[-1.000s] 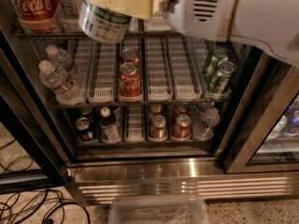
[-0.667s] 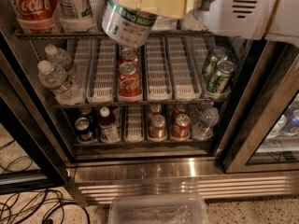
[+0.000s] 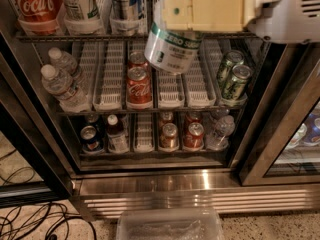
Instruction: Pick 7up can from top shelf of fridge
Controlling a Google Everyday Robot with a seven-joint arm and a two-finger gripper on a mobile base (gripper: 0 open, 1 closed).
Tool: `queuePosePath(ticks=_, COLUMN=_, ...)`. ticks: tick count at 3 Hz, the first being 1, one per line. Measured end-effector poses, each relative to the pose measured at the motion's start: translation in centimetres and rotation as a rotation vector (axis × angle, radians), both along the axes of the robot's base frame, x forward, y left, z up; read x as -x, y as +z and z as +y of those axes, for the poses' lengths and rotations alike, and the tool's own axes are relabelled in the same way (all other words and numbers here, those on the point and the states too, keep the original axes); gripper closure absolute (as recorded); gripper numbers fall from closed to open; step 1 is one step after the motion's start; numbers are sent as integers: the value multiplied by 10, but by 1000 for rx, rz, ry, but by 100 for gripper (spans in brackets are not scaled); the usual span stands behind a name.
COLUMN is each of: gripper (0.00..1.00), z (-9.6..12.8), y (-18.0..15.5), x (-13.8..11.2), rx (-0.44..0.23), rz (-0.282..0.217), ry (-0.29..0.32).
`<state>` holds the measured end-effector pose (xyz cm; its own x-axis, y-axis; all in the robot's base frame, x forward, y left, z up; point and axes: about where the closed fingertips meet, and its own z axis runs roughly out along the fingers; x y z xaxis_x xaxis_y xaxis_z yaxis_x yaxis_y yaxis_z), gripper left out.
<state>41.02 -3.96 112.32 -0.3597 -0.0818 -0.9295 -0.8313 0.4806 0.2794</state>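
Observation:
My gripper (image 3: 200, 6) is at the top of the camera view, its cream-coloured fingers (image 3: 210, 9) shut on the 7up can (image 3: 172, 46). The silver-white can with its green "ZERO SUGAR" band hangs tilted, out in front of the fridge (image 3: 150, 174) and clear of the shelves. The top shelf (image 3: 65, 34) runs along the upper left and holds a red Coca-Cola can (image 3: 34, 4) and two other tall cans (image 3: 80, 4). The can's top end is cut off by the top edge of the view.
The middle shelf holds water bottles (image 3: 62, 81), two red Coca-Cola cans (image 3: 138, 84) and small dark-green cans (image 3: 232, 76). The lower shelf holds several cans and bottles (image 3: 170, 134). A clear plastic bin (image 3: 170, 226) sits on the floor in front. Cables (image 3: 35, 221) lie at lower left.
My gripper has moved right and a little down with the 7up can, drawing it out from the top shelf. The can now hangs further right and looks about the same size.

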Motion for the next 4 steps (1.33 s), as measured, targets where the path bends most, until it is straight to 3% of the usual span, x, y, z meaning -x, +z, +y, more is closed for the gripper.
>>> queuePosePath(ticks=1, gripper=100, z=-7, y=-17, x=3, rx=78, rz=95, ry=22)
queuePosePath(ticks=3, gripper=100, z=16, y=-55, x=6, rx=216, rz=258, ry=154)
queuePosePath(ticks=4, gripper=100, z=32, y=-65, x=4, rx=257, rz=256, ry=182)
